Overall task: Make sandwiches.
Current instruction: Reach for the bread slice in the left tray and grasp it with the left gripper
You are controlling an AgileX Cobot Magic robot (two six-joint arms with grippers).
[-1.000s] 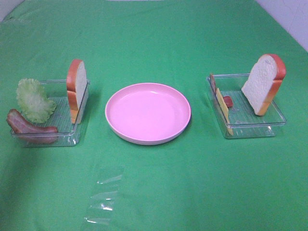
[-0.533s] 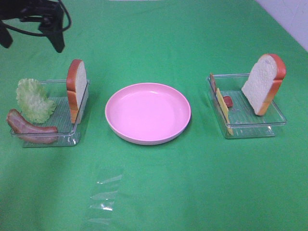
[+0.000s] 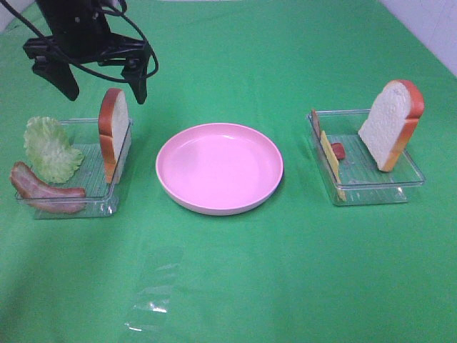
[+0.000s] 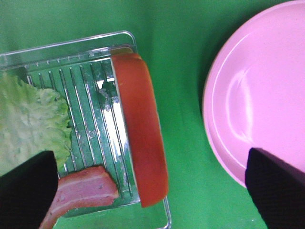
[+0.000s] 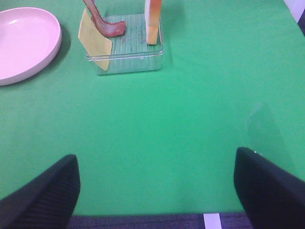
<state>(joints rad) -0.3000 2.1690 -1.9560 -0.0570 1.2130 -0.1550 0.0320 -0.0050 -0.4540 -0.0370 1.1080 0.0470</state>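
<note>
Counter (image 3: 285,271): green cloth, with a round pink plate (image 3: 219,168) at the middle and a clear tray on either side.

Left tray (image 3: 100,207): holds the left bread slice (image 3: 114,132), standing upright on edge against the wall nearest the plate, crust on top. The lettuce leaf (image 3: 50,148) lies at the far outer part of the tray. The left bacon strip (image 3: 43,189) lies along the near outer edge.

Right tray (image 3: 371,193): the right bread slice (image 3: 389,125) leans tilted at the outer side. The cheese slice (image 3: 332,164) stands against the wall nearest the plate. The right bacon strip (image 3: 338,151) sits between cheese and bread, close to the cheese.

Left fingers (image 3: 138,82): spread wide and holding nothing. They hover over the left tray and straddle the left bread slice without touching it. In the wrist view one tip sits over the lettuce and bacon side, the other over the plate's rim.

Right fingers (image 5: 43,191): also spread wide and holding nothing, over bare cloth well apart from the right tray; out of the high view.

A clear plastic sheet (image 3: 153,286) lies flat on the cloth, on the near side of the plate.
</note>
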